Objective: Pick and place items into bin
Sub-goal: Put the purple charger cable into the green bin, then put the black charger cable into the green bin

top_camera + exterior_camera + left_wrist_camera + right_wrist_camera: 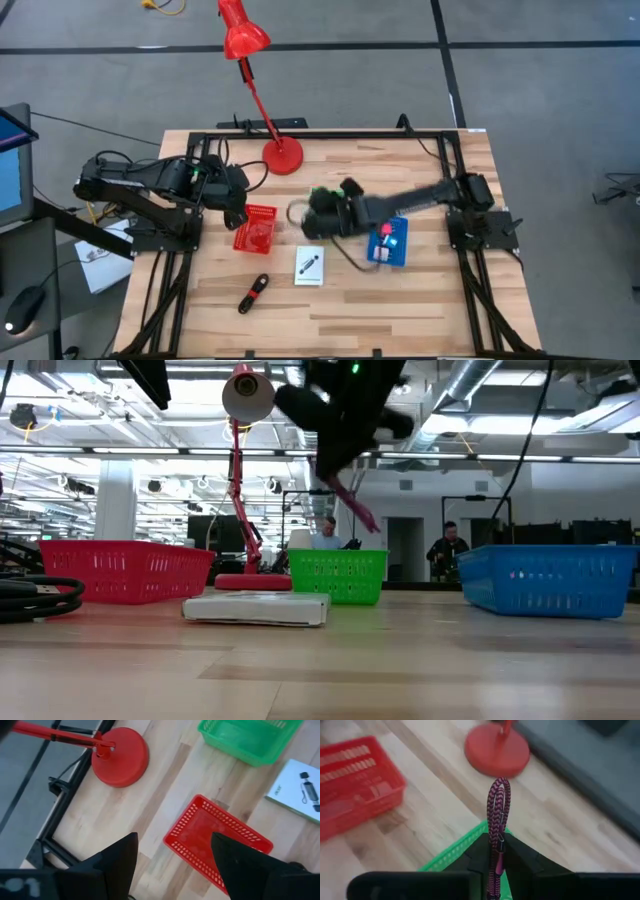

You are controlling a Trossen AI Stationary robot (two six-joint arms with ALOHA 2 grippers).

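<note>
My right gripper (309,214) hangs above the green bin (451,853), shut on a dark red braided cord (498,802). In the low view the cord (358,508) dangles above the green bin (338,575). My left gripper (172,865) is open above the red bin (218,840) and touches nothing. The white card with a black mark (310,266) lies flat on the table. The bundled black cable with a red tie (253,293) lies nearer the table's near edge. Small pink and white pieces (386,233) lie in the blue bin (400,255). My right gripper pinches the dark red cord between its two fingers, where the doubled strands (497,840) pass between them. A looped end (500,785) sticks out past the fingertips. The cord is lifted clear and slants down below the gripper (345,430) toward the green bin.
A red desk lamp stands with its round base (283,155) near the table's far edge, its arm slanting over the table's far edge. The red bin (255,230), the green bin under my right gripper and the blue bin stand in a row across the table's middle. People sit in the room behind.
</note>
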